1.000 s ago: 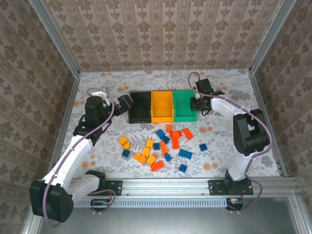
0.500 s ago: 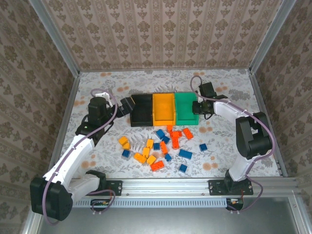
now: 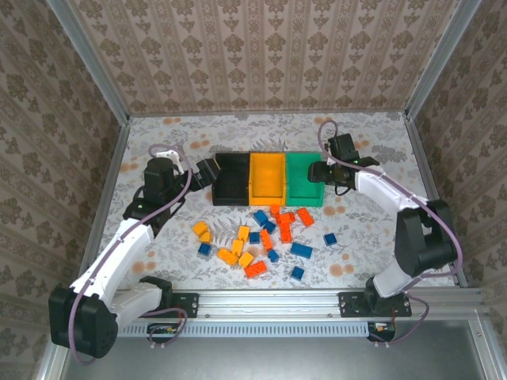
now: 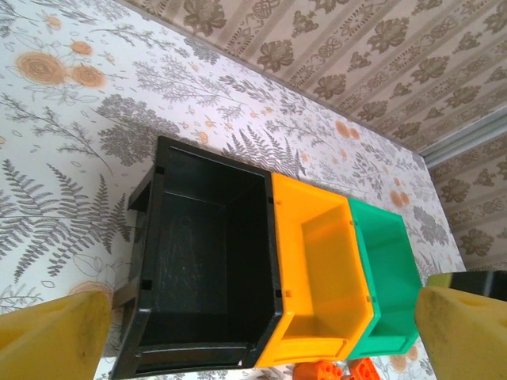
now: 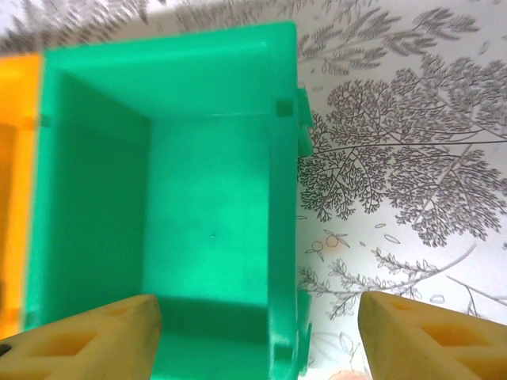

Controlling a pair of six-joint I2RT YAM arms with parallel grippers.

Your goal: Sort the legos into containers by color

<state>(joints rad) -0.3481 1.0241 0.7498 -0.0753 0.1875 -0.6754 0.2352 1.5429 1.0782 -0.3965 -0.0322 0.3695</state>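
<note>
Top external view: the black bin (image 3: pixel 230 179), yellow-orange bin (image 3: pixel 267 177) and green bin (image 3: pixel 302 179) stand joined in a row on the floral table (image 3: pixel 372 229). The left gripper (image 3: pixel 211 171) lies just beside the black bin's outer wall. The right gripper (image 3: pixel 318 172) lies at the green bin's outer wall, at the opposite end of the row. The legos (image 3: pixel 265 233), yellow-orange, red-orange and blue, lie scattered on the table, nearer the arm bases than either gripper. Left wrist view: the left gripper's yellow fingers (image 4: pixel 55 340) are spread wide at the two lower corners. The black bin lies ahead between them, and the other two bins run on toward the right-hand finger. Two red-orange legos (image 4: pixel 317 370) show at the lower edge, just before the yellow-orange bin. Right wrist view: the right gripper's fingers (image 5: pixel 87 340) are spread apart, straddling the green bin's side wall without touching it, one on the bin's inner side and one on the table side.
</note>
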